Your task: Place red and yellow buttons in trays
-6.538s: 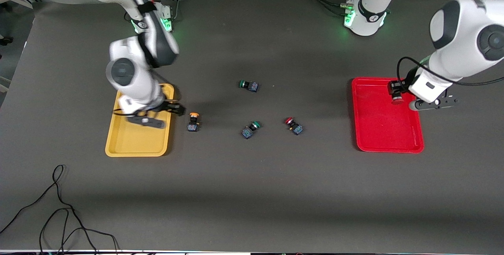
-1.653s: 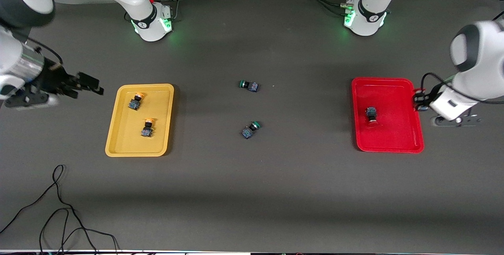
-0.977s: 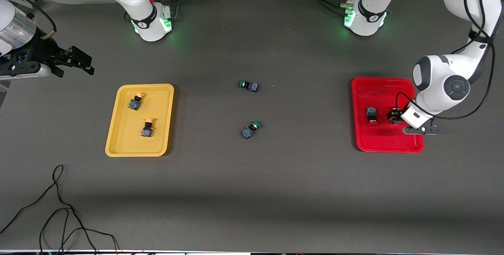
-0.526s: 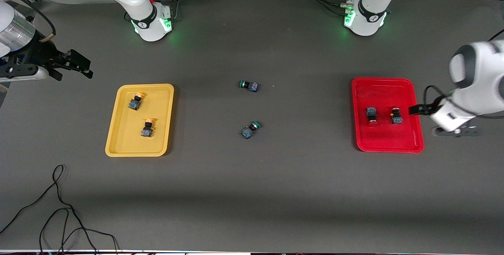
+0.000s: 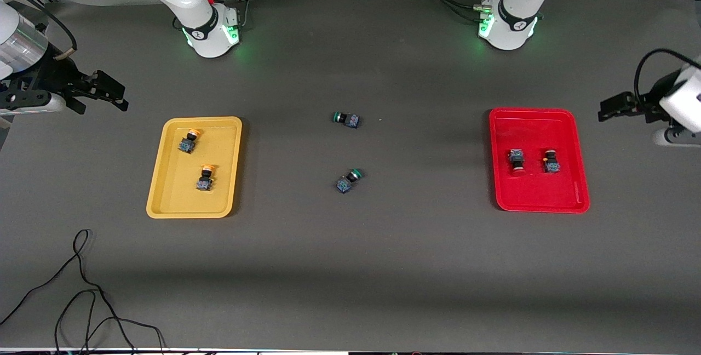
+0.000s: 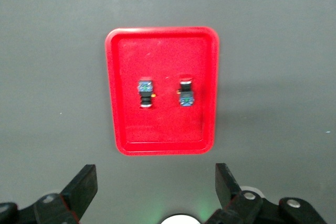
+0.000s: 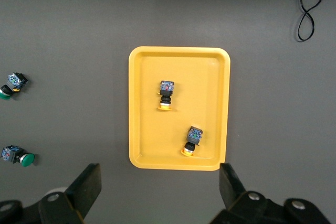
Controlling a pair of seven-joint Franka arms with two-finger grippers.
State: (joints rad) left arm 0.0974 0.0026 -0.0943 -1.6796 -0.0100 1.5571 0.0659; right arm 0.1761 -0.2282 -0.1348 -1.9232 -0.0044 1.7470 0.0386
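Observation:
Two yellow-capped buttons (image 5: 189,141) (image 5: 206,177) lie in the mustard yellow tray (image 5: 175,199). Two red-capped buttons (image 5: 516,159) (image 5: 551,161) lie in the red tray (image 5: 534,125). My right gripper (image 5: 112,93) is open and empty, in the air over the table just off the yellow tray toward the right arm's end. My left gripper (image 5: 609,108) is open and empty, over the table just off the red tray toward the left arm's end. The left wrist view shows the red tray (image 6: 163,137) with both red buttons (image 6: 145,93) (image 6: 185,94). The right wrist view shows the yellow tray (image 7: 147,129) with both yellow buttons (image 7: 166,94) (image 7: 192,140).
Two green-capped buttons (image 5: 346,119) (image 5: 348,180) lie on the dark table between the trays, and also show in the right wrist view (image 7: 13,84) (image 7: 18,156). A black cable (image 5: 82,289) lies near the table's front edge at the right arm's end.
My left gripper has let go of the second red button in the red tray and has drawn up and away off the tray. My right gripper has moved up and to the side.

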